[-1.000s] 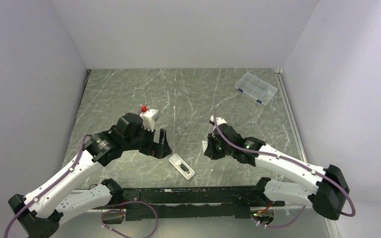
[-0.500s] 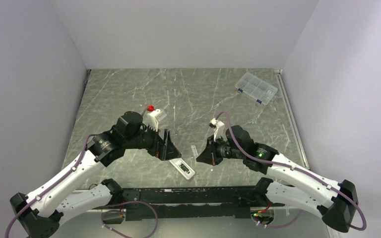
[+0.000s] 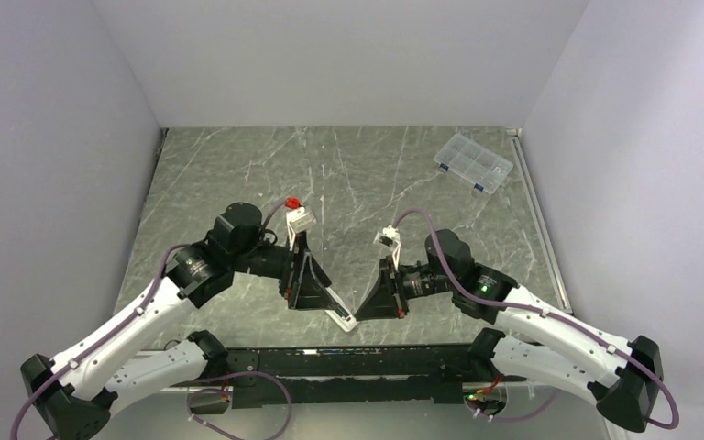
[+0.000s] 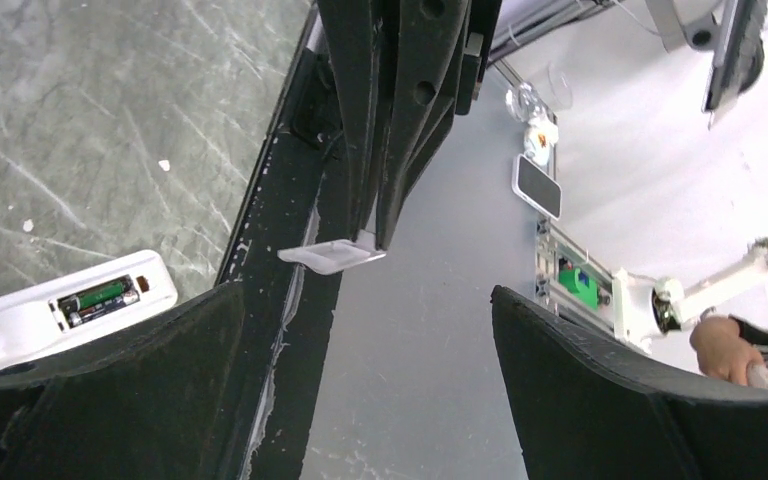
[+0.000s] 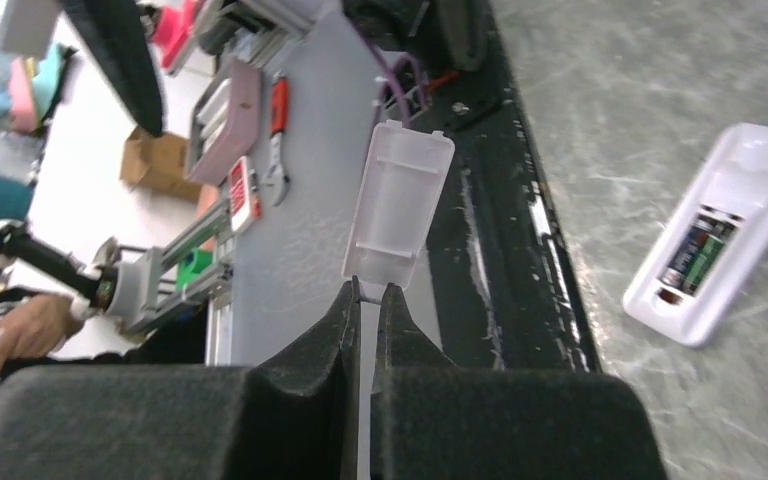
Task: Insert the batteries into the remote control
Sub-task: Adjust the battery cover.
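- The slim white rectangular plastic remote control [image 3: 345, 320] is lying back-side up on the grey marbled surface [image 3: 348, 174], right by the near edge, between the tips of the two arms.
- Its battery bay is uncovered, and two small dark-green cylindrical batteries [image 5: 698, 255] sit side by side in it.
- The right jaws are pinched tight on one end of a thin translucent white plastic cover [image 5: 400, 205], held up off the surface near the remote.
- The left jaws are spread wide with nothing in them, high above the surface.
- A clear compartmented plastic box [image 3: 474, 163] is way off at the far right.
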You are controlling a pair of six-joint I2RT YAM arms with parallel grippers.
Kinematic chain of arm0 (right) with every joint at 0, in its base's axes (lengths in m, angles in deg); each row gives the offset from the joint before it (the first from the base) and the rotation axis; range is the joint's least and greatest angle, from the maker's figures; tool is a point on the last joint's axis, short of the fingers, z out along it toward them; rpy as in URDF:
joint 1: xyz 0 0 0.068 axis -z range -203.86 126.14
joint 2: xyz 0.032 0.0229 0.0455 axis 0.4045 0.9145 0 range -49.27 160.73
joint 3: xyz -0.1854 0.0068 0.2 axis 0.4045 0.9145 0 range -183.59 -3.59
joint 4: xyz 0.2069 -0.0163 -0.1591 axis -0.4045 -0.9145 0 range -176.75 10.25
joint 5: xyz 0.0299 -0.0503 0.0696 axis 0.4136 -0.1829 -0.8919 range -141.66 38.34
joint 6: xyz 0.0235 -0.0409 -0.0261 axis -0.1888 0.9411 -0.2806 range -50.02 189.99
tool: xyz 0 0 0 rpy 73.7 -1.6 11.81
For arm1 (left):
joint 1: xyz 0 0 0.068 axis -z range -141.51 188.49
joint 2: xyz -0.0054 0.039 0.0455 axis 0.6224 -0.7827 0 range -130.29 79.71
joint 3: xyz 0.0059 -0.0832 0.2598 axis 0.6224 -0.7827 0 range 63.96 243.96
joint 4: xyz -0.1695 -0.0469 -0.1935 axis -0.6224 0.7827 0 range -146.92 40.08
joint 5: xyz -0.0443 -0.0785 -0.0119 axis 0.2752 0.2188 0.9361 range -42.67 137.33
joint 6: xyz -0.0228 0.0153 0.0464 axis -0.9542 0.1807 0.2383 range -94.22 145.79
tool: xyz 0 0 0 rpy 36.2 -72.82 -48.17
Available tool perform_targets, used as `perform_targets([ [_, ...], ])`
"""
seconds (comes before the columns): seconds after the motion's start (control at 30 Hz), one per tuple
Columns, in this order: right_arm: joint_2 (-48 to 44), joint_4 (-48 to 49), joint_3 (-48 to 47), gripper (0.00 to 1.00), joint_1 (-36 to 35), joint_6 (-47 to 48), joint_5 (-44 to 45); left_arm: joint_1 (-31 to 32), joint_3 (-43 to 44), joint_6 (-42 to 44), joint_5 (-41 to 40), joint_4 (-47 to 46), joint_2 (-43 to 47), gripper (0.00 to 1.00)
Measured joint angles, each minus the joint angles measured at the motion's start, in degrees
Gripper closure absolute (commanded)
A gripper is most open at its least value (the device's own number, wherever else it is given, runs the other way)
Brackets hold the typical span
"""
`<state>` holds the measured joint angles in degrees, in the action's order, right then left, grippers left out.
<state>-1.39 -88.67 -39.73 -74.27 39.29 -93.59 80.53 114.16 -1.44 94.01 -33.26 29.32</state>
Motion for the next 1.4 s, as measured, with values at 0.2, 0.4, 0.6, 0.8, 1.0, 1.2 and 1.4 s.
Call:
perform_targets([
  [0.2,-0.68,5.49,0.28,0.96,0.0,-2.14,-8.72,0.0,0.68,3.87,5.33,-1.51,-0.83,0.01],
  [0.4,-0.74,12.85,0.52,0.96,0.0,-6.08,-14.49,0.0,0.15,4.13,12.04,-9.79,-0.44,0.02],
  [0.6,-0.44,20.31,1.2,0.96,0.0,-10.78,-17.53,0.0,-1.99,4.07,16.72,-17.73,2.38,0.07],
  [0.8,1.33,26.08,1.18,0.96,-0.04,-14.12,-18.6,0.0,-2.12,4.11,18.67,-21.94,2.23,0.17],
  [1.0,4.72,28.63,1.16,0.96,-0.04,-16.11,-18.67,0.0,-2.58,3.41,20.79,-27.3,0.68,0.34],
  [1.2,4.83,29.97,0.85,0.96,-0.04,-17.14,-18.69,0.0,-2.8,2.49,22.82,-29.94,-0.15,0.4],
  [1.4,4.5,31.12,0.39,0.96,-0.04,-17.75,-18.67,0.0,-3.58,2.05,24.3,-31.67,-0.42,0.47],
])
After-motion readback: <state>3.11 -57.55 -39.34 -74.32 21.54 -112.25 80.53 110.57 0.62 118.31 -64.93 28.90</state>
